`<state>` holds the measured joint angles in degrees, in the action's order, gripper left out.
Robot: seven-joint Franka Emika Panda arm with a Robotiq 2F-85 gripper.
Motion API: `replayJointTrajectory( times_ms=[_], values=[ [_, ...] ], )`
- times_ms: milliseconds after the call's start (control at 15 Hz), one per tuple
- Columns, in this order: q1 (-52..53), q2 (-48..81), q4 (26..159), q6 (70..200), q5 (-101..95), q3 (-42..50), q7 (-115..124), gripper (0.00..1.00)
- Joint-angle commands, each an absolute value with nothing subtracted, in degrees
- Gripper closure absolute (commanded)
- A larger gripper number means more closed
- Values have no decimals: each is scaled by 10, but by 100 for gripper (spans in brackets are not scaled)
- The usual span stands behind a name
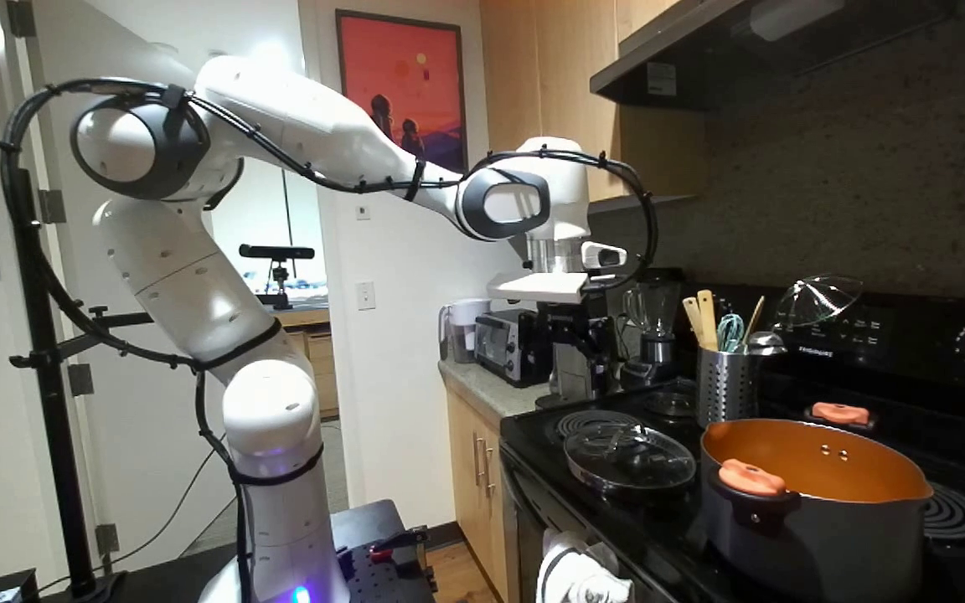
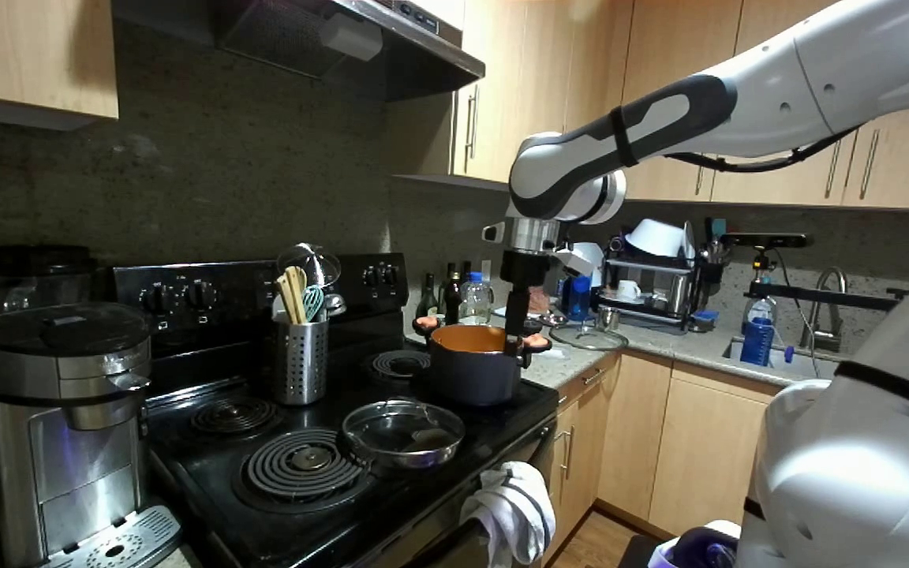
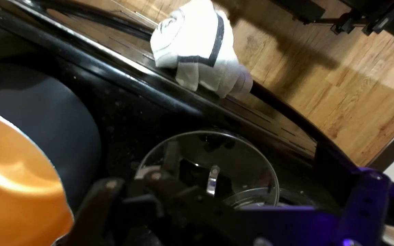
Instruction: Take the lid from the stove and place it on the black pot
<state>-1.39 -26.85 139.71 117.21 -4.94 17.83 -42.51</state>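
The lid (image 1: 629,461) is round clear glass with a metal rim and a small metal handle. It lies on the front of the black stove, partly over a burner edge, and shows in an exterior view (image 2: 403,436) and the wrist view (image 3: 231,153). The black pot (image 1: 817,540) has an orange inside and stands uncovered beside it, also in an exterior view (image 2: 474,379) and at the wrist view's left (image 3: 74,116). My gripper (image 1: 576,385) hangs empty above the stove, apart from the lid. Its fingers look spread in the wrist view (image 3: 251,194); the tips are dark.
A metal utensil holder (image 1: 725,385) stands behind the lid. A coffee maker (image 2: 68,410) is beside the stove. A towel (image 3: 197,51) hangs on the oven handle. A range hood (image 1: 767,50) is overhead. Another glass lid (image 2: 589,337) lies on the counter beyond the pot.
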Motion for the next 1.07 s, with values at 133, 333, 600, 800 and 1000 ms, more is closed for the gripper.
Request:
replayJointTrajectory(
  times_ms=[133, 333, 600, 800, 1000],
  values=[
    [-10, -165, 1346, 1241, -5, 161, -424, 0],
    [-22, -112, 1334, 1293, -45, 126, -373, 0],
    [-27, -61, 1309, 1316, -111, 90, -280, 0],
    [-26, -66, 1320, 1315, -99, 87, -291, 0],
    [-29, -61, 1316, 1314, -87, 89, -300, 0]
  ],
)
